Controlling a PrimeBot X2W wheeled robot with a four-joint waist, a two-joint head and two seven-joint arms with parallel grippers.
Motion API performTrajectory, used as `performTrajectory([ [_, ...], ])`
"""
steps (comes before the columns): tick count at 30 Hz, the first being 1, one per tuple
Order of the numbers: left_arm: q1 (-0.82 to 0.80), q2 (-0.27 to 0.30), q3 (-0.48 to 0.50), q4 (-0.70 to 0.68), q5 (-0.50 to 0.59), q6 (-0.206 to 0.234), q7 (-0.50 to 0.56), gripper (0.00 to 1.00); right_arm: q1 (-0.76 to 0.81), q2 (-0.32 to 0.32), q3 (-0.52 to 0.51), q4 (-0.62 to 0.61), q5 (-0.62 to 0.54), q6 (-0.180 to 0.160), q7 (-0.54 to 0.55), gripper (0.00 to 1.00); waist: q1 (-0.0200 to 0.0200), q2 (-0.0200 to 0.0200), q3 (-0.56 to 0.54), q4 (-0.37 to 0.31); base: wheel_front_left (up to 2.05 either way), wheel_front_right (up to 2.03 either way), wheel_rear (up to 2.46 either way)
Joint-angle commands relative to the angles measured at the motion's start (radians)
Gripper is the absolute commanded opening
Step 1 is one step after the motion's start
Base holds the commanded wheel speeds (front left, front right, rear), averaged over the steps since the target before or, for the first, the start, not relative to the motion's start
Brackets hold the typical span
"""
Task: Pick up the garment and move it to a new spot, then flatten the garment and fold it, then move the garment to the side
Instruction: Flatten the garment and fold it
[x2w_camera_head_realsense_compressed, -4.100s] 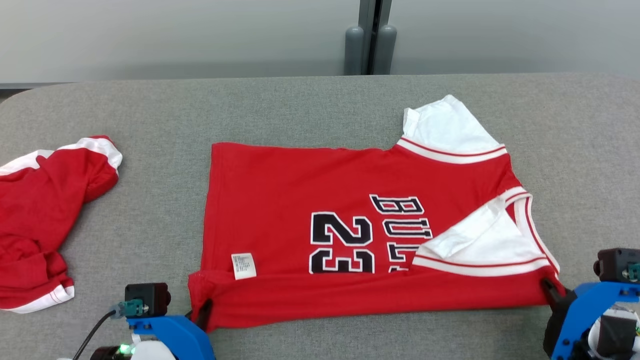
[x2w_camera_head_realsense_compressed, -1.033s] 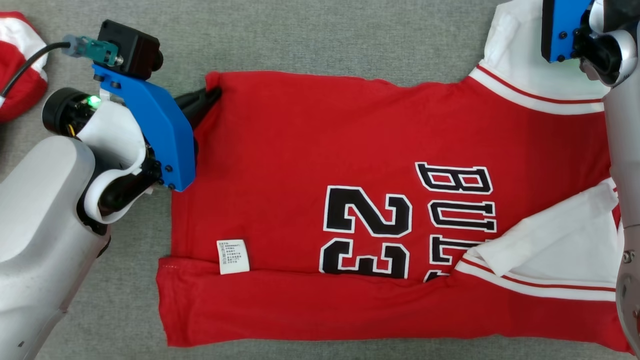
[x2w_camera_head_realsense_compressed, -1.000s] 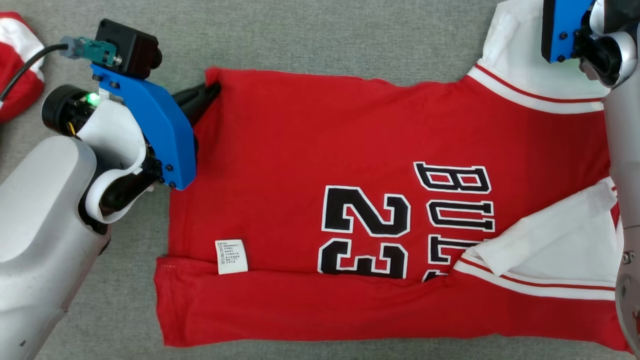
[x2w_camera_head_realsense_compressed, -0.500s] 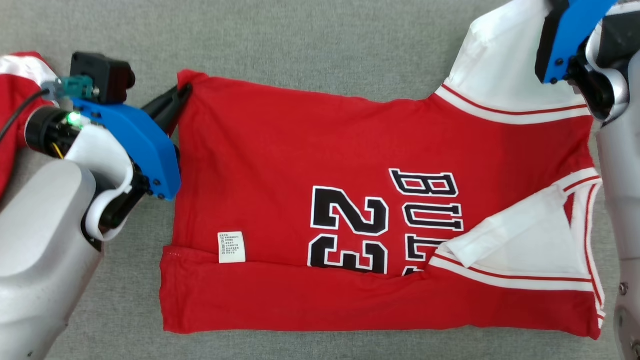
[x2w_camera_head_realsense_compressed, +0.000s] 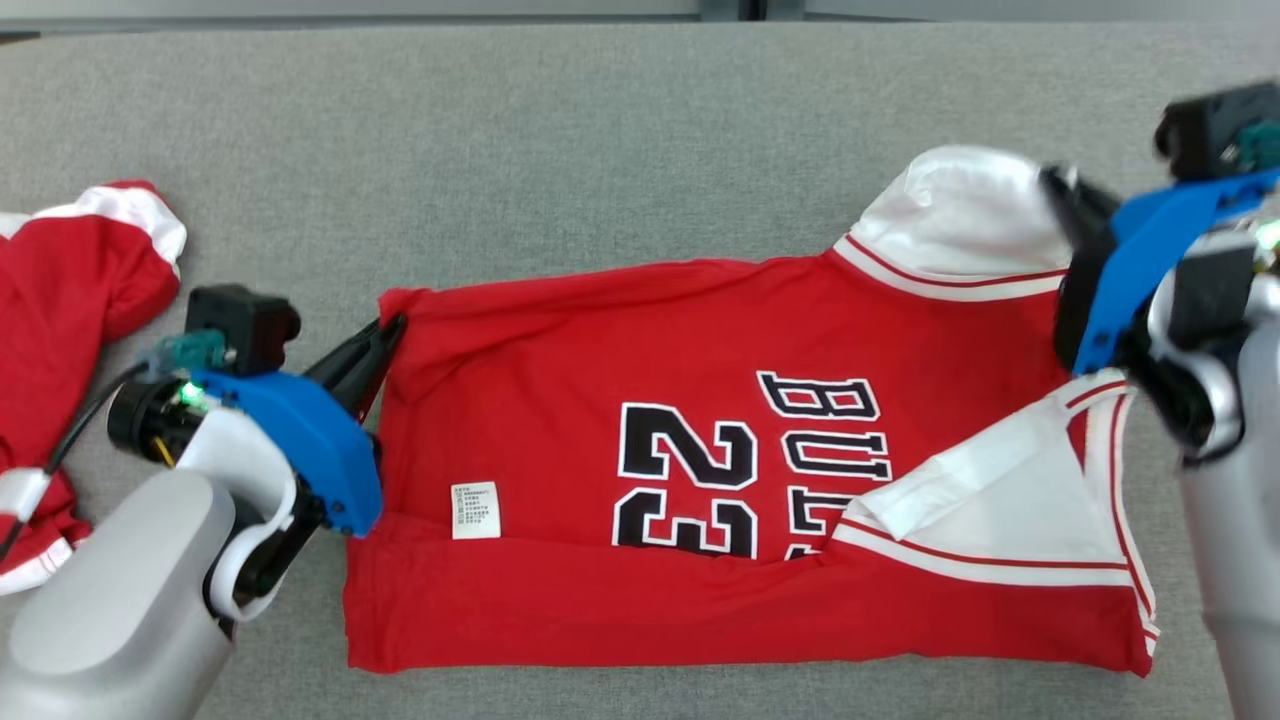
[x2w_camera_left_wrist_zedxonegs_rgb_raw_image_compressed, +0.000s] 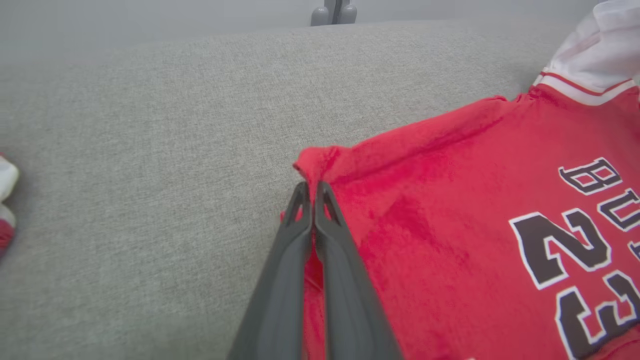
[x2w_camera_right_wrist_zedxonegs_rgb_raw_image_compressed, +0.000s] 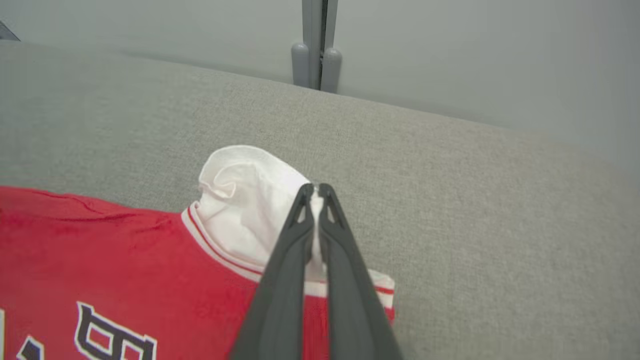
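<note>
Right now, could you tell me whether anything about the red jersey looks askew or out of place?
Yes. The jersey is not flat: its near edge is folded over the printed number, baring a white label, one white sleeve lies across the chest, and the far sleeve is bunched where the right tool pinches it.

The light was even and soft, coming from overhead, with no glare on the grey tabletop (x2w_camera_head_realsense_compressed: 600, 150). Shadows were faint: a thin dark band ran along the far edge of the red garment (x2w_camera_head_realsense_compressed: 700, 400). The head view was crisp at its centre, but the right claw (x2w_camera_head_realsense_compressed: 1055, 185) was smeared by motion blur. Both wrist views bowed at their edges. In the left wrist view, the shafts of the left claw (x2w_camera_left_wrist_zedxonegs_rgb_raw_image_compressed: 311, 189) were soft near the lens.
</note>
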Motion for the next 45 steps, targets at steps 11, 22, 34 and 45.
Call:
performTrajectory([
  [11, 0.137, 0.009, -0.006, 0.013, 0.026, 0.03, -0.139, 0.0, 0.321, -0.019, -0.03, -0.313, 0.058, 0.0, 0.225, 0.0, 0.0002, -0.0001, -0.069, -0.021, 0.0, 0.0, 0.0],
  [22, 0.215, -0.008, -0.007, 0.053, 0.034, 0.054, -0.241, 0.0, 0.536, 0.03, -0.097, -0.53, 0.069, 0.0, 0.369, 0.0, 0.0002, -0.0001, -0.11, -0.034, 0.0, 0.0, 0.0],
  [34, 0.253, -0.048, 0.01, 0.081, -0.005, 0.093, -0.266, 0.03, 0.657, 0.107, -0.129, -0.565, 0.047, 0.0, 0.442, 0.0, 0.0002, -0.0001, -0.13, -0.026, 0.0, 0.0, 0.0],
  [45, 0.329, -0.092, 0.09, 0.042, -0.068, 0.117, -0.377, 1.0, 0.671, 0.169, -0.187, -0.563, 0.021, 0.0, 0.39, 1.0, 0.0002, -0.0001, -0.185, -0.018, 0.0, 0.0, 0.0],
])
